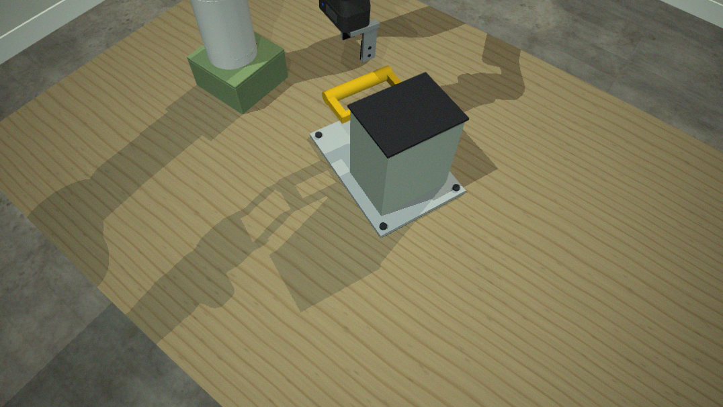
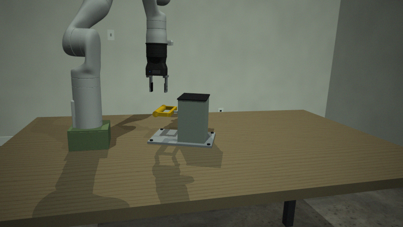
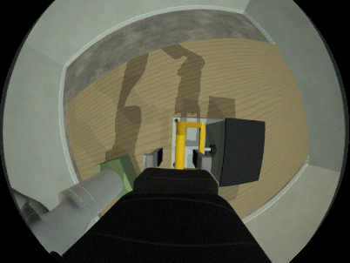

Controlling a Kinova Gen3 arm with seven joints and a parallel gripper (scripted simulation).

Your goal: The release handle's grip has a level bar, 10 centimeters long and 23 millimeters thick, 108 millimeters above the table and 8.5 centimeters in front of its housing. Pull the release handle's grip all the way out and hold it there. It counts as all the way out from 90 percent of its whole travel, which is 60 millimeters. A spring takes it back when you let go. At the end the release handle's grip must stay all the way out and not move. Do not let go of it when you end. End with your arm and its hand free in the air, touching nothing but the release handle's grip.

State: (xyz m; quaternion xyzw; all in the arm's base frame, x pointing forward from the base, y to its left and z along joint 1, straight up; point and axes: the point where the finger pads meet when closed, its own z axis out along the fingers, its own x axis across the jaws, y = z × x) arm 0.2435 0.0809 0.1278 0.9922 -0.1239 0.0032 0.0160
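A yellow release handle's grip (image 2: 163, 110) is seen jutting level from the front of a grey housing (image 2: 193, 121) with a black top, which is bolted to a pale base plate (image 2: 157, 139) on the wooden table (image 2: 281, 146). The grip is held well above the table, pointing away from the housing toward the arm's green pedestal (image 2: 88, 139). Its long bar (image 1: 356, 86) lies crosswise to the pull direction. It is judged rigid, smooth and spring-loaded, so a firm hold at the bar's middle is advised. The gripper (image 2: 158, 87) hangs above the bar, fingers spread wide, holding nothing.
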